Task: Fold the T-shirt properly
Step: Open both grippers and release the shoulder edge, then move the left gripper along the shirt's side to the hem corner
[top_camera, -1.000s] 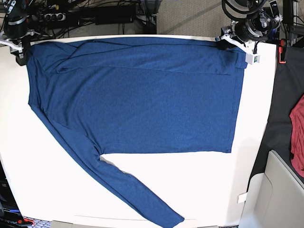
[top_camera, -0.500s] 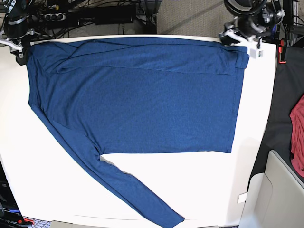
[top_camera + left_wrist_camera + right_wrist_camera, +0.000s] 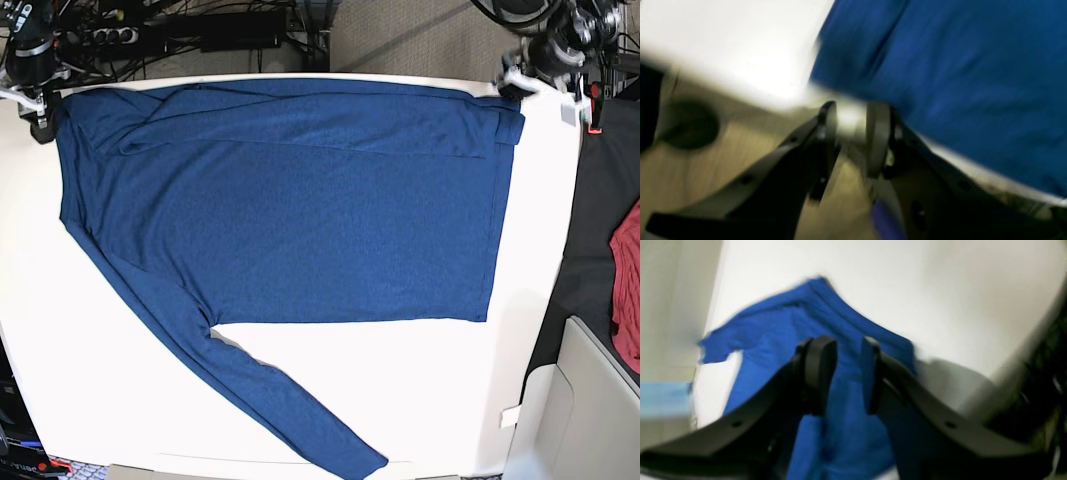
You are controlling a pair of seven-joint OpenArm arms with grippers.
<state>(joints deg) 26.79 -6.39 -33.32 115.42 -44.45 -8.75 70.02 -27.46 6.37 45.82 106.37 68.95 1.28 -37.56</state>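
The T-shirt [image 3: 290, 200] is lying flat on the desk [image 3: 400, 390]; the left end effector [image 3: 853, 133] and right end effector [image 3: 848, 373] are hanging narrowly parted, gripping nothing.

Soft matt heathered knit cloth T-shirt [image 3: 300, 210], smooth white table [image 3: 400, 390], matt black plastic pincer [image 3: 846, 373] fingers

The left gripper [image 3: 545, 88] is now farther out past the corner of the T-shirt [image 3: 300, 200], up by the far edge of the table [image 3: 530, 300]. Before, it sat right on that corner. The folded corner now lies bare and a bit bunched.
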